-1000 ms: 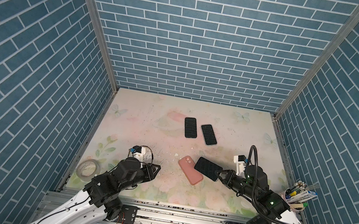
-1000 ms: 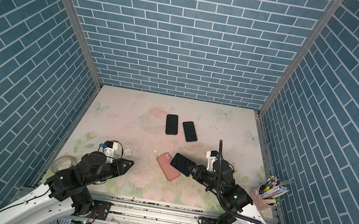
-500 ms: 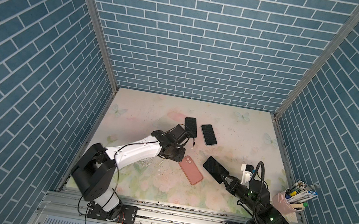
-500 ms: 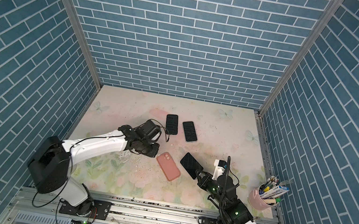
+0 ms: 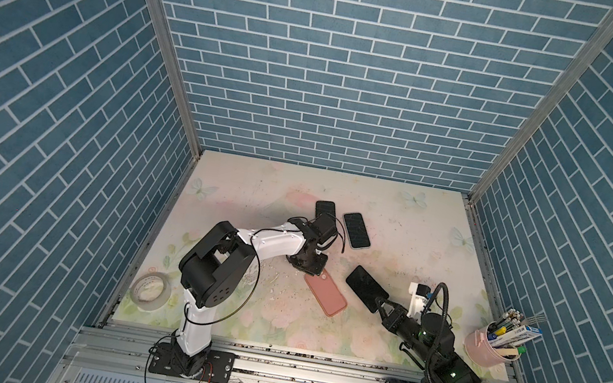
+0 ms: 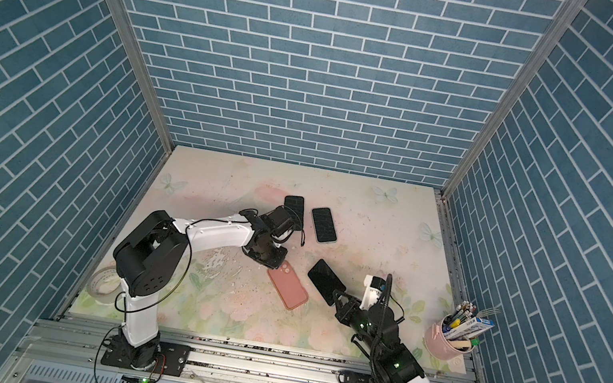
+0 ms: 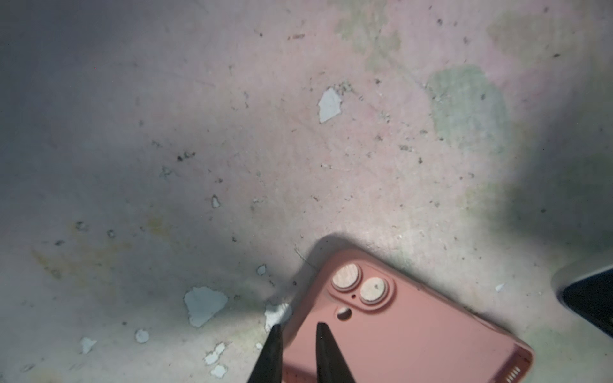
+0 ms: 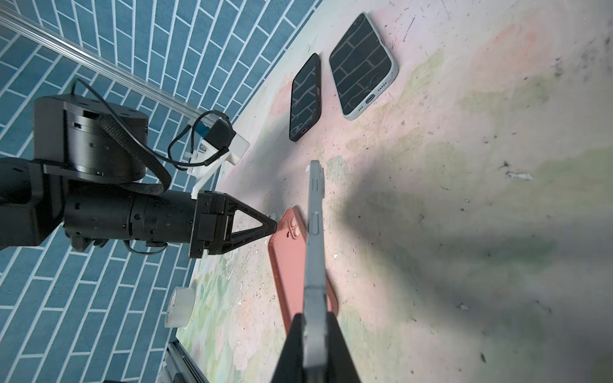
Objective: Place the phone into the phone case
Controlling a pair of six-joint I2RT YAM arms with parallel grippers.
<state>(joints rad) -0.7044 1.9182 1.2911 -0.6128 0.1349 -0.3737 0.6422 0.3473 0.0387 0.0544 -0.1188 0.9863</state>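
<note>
**Phone in the grip, case still empty**

The right jaws are clamped on one short end of the phone [image 5: 364, 287]. It is a dark-screened handset that sticks out ahead of them, tilted and clear of the tabletop [image 5: 407, 234]. The pink case [image 5: 325, 295] lies flat between the two sets of jaws, just beside the held phone and not touching it. The left jaws are drawn almost together across the case's rim at the lens-hole corner, and they appear to pinch it. The raised rim around the case faces up, so the case probably lies back down with its opening up.

So far the phone is lifted and near the case. By my reckoning the phone must still be lined up and pressed in. Two other phones [image 5: 356, 230] lie beyond the left jaws, apart from both grips.
</note>
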